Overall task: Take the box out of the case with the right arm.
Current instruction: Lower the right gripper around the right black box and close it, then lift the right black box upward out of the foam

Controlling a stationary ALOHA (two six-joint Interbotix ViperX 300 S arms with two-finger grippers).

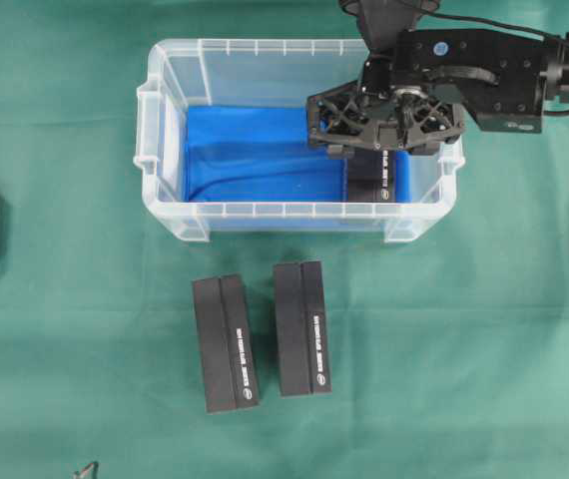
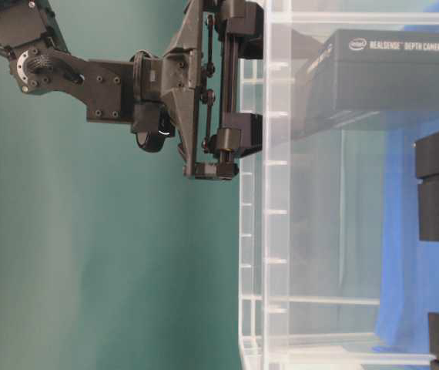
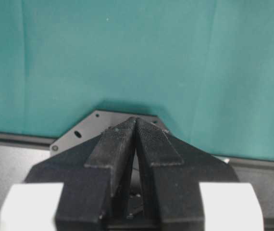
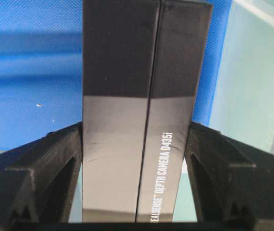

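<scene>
We found the box (image 4: 142,110) lying inside the case (image 1: 165,130), on the blue cloth (image 1: 255,150) at the end nearer the right arm (image 1: 484,75), its long side running away from the wrist camera. Two more boxes (image 1: 261,339) of the same kind lay on the green table cover (image 1: 65,329) in front of the case, well apart from it.

We judged the box a stiff, light cardboard carton with a smooth, slightly glossy skin — the sheen on its top face suggested the pads could slip if the squeeze were weak. It looked rigid enough to take a firm pinch across its narrow width, and we thought the sensible hold was on the two long side faces, near the middle of its length, so it would not tip on the lift.

That was where the right gripper (image 4: 137,144) stood. Its fingers (image 4: 55,163) were parted about as wide as the box, one at each long side, and in the wrist view each appeared to be touching or all but touching its face — we could not tell whether they pressed yet.

The left gripper (image 3: 136,144) hung over bare green cover, its fingers brought together at the tips, holding nothing.
</scene>
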